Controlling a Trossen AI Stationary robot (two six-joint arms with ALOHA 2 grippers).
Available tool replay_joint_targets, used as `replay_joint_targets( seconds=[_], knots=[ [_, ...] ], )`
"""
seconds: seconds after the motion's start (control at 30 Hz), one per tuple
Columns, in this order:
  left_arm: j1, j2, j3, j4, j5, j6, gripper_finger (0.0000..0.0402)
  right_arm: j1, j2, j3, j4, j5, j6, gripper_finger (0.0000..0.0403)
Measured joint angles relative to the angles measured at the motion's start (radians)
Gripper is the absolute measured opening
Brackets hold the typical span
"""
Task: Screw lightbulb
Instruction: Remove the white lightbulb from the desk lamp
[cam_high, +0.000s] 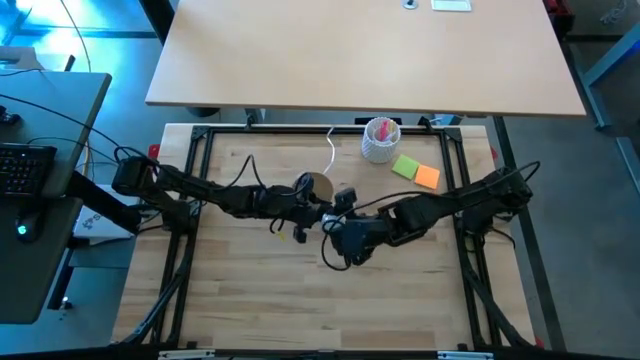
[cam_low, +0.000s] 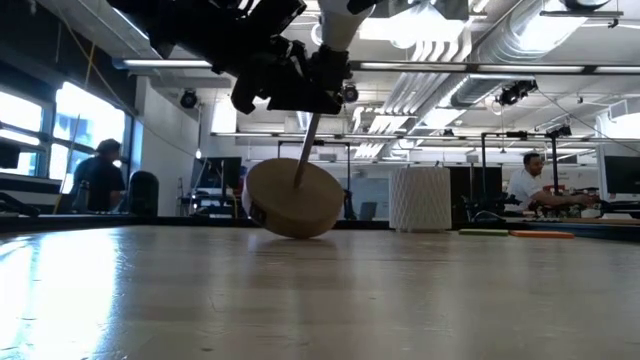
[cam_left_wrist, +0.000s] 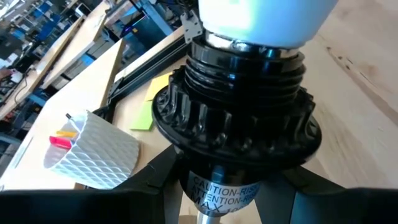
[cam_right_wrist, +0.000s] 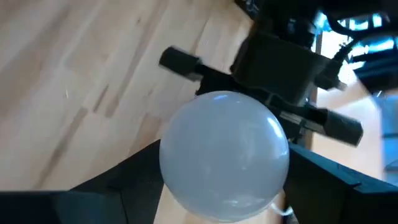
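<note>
Both arms meet near table centre. The left gripper (cam_left_wrist: 230, 205) pinches the black lamp socket (cam_left_wrist: 239, 118) by its lower neck, fingers either side of the warning label, so the socket can't spin while the bulb turns. In the low view the round wooden stand (cam_low: 293, 198) is tipped on its edge, the thin stem (cam_low: 307, 150) running up to the held socket; the stand looks lifted by the grip, probably to angle the socket toward the other arm.

The lightbulb (cam_right_wrist: 224, 155) sits between the right gripper's (cam_right_wrist: 224, 186) fingers, which are still part open around its white globe; a grip on the globe leaves the base end free to thread. In the left wrist view the bulb's base meets the socket mouth, silver ring just showing, so it looks partly screwed in, not seated.

Ribbed white cup (cam_high: 381, 139) with pink contents and green and orange sticky notes (cam_high: 417, 171) sit behind, well apart, unused.
</note>
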Motion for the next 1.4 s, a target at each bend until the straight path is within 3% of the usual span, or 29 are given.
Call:
replay_joint_targets(
  seconds=[0.27, 0.4, 0.5, 0.6, 0.73, 0.9, 1.07, 1.23, 1.4],
  knots=[
    [0.0, 0.001, 0.001, 0.0, 0.001, -0.008, 0.0138, -0.001, 0.001, 0.0, 0.126, -0.082, 0.234, 0.0323],
    [0.0, 0.001, 0.001, -0.004, -0.003, -0.017, 0.0138, 0.009, 0.0, 0.004, 0.193, 0.004, 0.334, 0.0325],
    [0.0, 0.001, 0.0, -0.012, -0.005, -0.017, 0.0138, 0.028, 0.0, 0.051, 0.115, 0.113, 0.432, 0.0326],
    [0.0, 0.002, 0.0, -0.018, -0.007, -0.02, 0.0138, 0.054, -0.004, 0.132, -0.057, 0.203, 0.647, 0.0326],
    [0.002, 0.002, -0.001, -0.02, -0.015, -0.029, 0.0138, 0.065, -0.005, 0.213, -0.299, 0.171, 1.094, 0.0326],
    [0.002, 0.002, -0.002, -0.019, -0.018, -0.028, 0.0137, 0.098, -0.005, 0.143, -0.374, 0.211, 1.311, 0.0326],
    [0.003, 0.003, -0.003, -0.022, -0.033, -0.028, 0.0137, 0.107, -0.006, 0.016, -0.292, 0.19, 1.384, 0.0326],
    [0.001, 0.003, -0.003, -0.019, -0.032, -0.027, 0.0137, 0.096, -0.004, -0.038, -0.143, 0.188, 1.331, 0.0326],
    [0.002, 0.003, -0.003, -0.019, -0.038, -0.027, 0.0137, 0.075, -0.004, -0.047, -0.123, 0.188, 1.267, 0.0323]
  ],
)
